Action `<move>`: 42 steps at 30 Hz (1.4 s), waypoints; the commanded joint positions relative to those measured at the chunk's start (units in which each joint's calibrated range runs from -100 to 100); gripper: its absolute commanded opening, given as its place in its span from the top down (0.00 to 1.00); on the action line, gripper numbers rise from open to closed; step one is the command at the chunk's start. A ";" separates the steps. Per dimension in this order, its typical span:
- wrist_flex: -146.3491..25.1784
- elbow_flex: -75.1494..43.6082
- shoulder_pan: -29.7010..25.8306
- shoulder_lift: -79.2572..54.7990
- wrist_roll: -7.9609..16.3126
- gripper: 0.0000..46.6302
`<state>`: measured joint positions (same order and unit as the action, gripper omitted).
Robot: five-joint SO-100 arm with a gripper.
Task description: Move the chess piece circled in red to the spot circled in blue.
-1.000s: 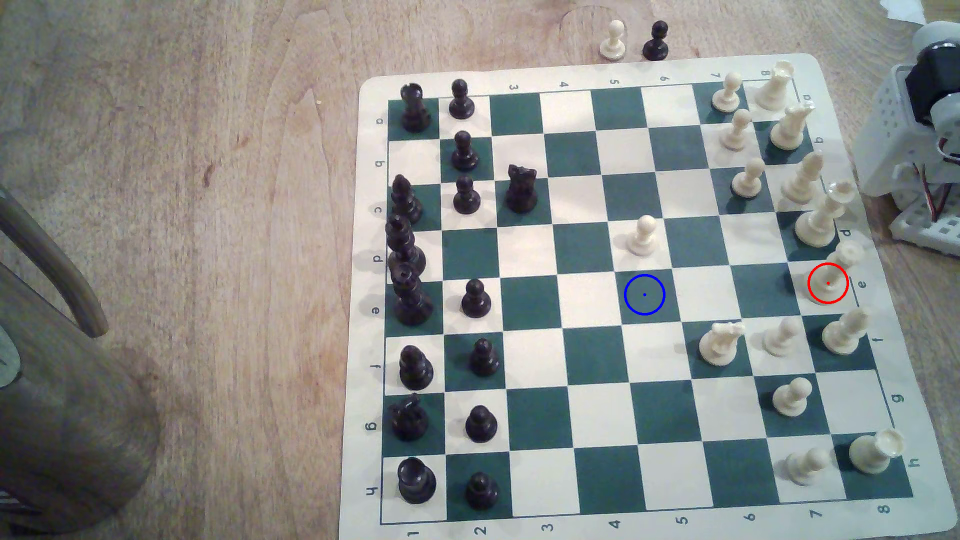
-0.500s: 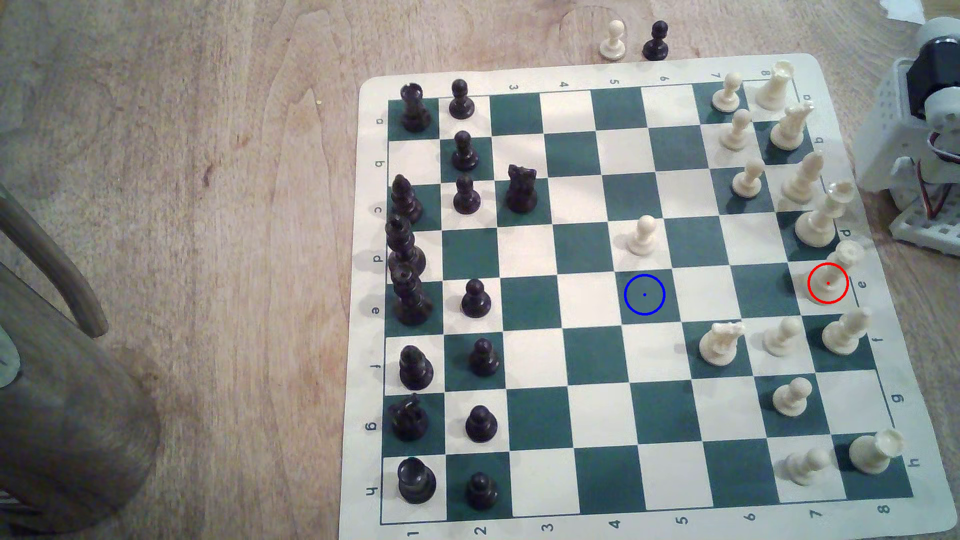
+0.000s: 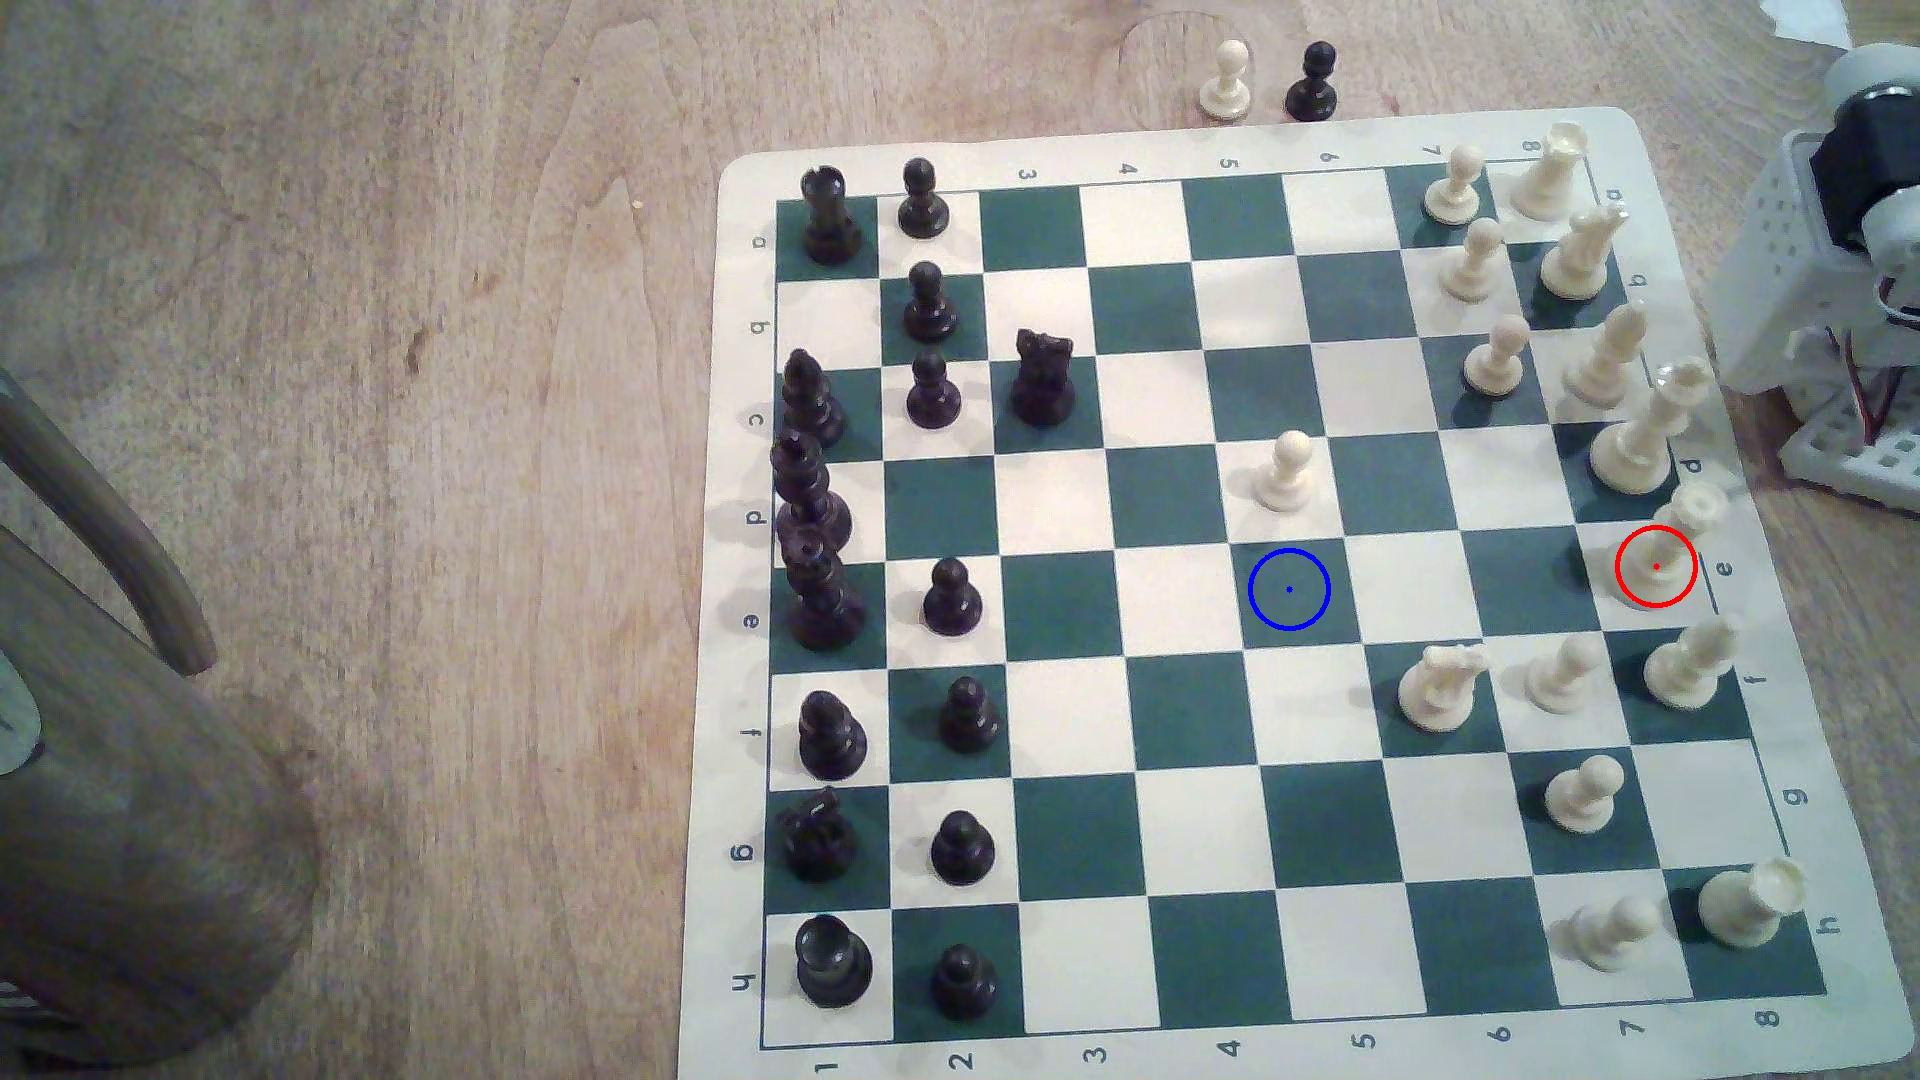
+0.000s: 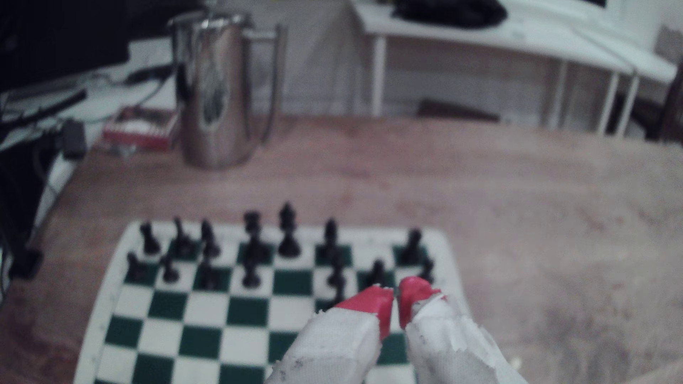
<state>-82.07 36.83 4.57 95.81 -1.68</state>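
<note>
- The cream queen (image 3: 1673, 545) stands on a white square at the exterior view's right edge of the chessboard (image 3: 1247, 140), beside the letter "e"; the red ring drawn over its base hides its lower body, and pale piece on pale square makes its outline hard to read.
- The blue-ringed square (image 3: 1289, 589), dark green, lies bare mid-board in the same row, well apart from the queen, with two open squares between them.
- A cream pawn (image 3: 1286, 473) stands on the square just beyond the blue ring.
- In the wrist view the gripper (image 4: 395, 293) hangs above the board with its red-tipped, white-wrapped fingers (image 4: 373, 306) nearly together, a thin slit between them and nothing held.
- The arm's white base (image 3: 1829, 291) is cut off at the exterior view's right edge.
- Border markings read 1 to 8 and a to h.
- A blurred steel pitcher (image 4: 218, 92) stands on the wooden table (image 3: 364, 312) past the black pieces.
</note>
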 commanded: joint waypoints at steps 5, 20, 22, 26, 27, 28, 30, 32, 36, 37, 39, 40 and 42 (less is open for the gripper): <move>-10.23 -3.10 -10.79 -10.92 9.96 1.00; -17.93 -11.44 -24.01 -42.25 21.93 0.79; -17.93 -6.46 -26.43 -42.75 22.12 0.68; -17.93 -0.47 -28.47 -43.18 21.78 0.63; -17.93 1.70 -30.42 -43.26 21.98 0.67; -17.93 2.88 -31.44 -42.75 22.08 0.67; -17.93 4.88 -32.93 -42.42 22.17 0.66; -16.95 7.51 -33.16 -42.50 22.22 0.67; -13.34 11.77 -33.08 -42.92 22.22 0.68; -12.69 12.22 -33.08 -43.18 22.22 0.69; -11.54 12.76 -33.08 -44.11 22.32 0.69; -10.72 12.85 -33.24 -45.13 22.56 0.69; -9.98 12.85 -33.79 -45.90 22.76 0.69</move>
<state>-94.02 50.29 -28.24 51.49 20.39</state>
